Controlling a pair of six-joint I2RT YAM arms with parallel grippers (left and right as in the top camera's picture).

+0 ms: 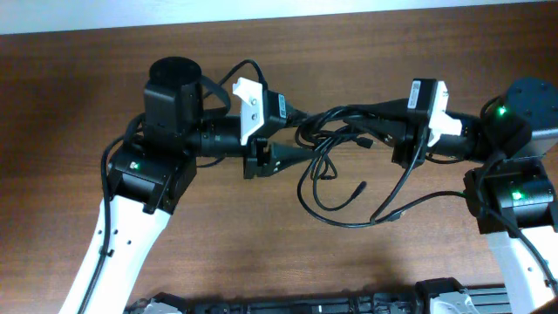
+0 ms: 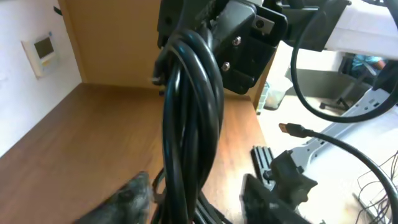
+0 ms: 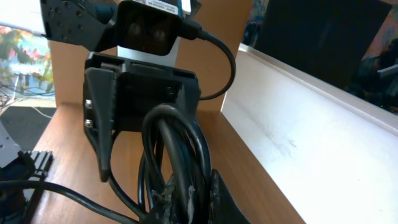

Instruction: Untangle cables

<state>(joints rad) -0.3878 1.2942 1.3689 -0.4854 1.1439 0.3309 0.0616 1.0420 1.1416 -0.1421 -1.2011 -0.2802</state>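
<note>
The cables (image 1: 336, 131) are a black tangle stretched between my two grippers above the middle of the table, with loose loops (image 1: 344, 218) hanging in the air toward the front. My left gripper (image 1: 307, 153) points right. In the left wrist view the cable bundle (image 2: 186, 112) runs up between its fingers (image 2: 127, 200), and a gap shows beside the far finger, so the left gripper (image 2: 196, 202) is open. My right gripper (image 1: 362, 120) points left. In the right wrist view it (image 3: 189, 196) is shut on the cables (image 3: 177, 143).
A free plug end (image 1: 362, 186) lies inside the loops. Another plug (image 2: 289, 129) hangs at the right of the left wrist view. Black equipment (image 1: 305, 305) lines the table's front edge. A white wall (image 3: 311, 137) borders the far side.
</note>
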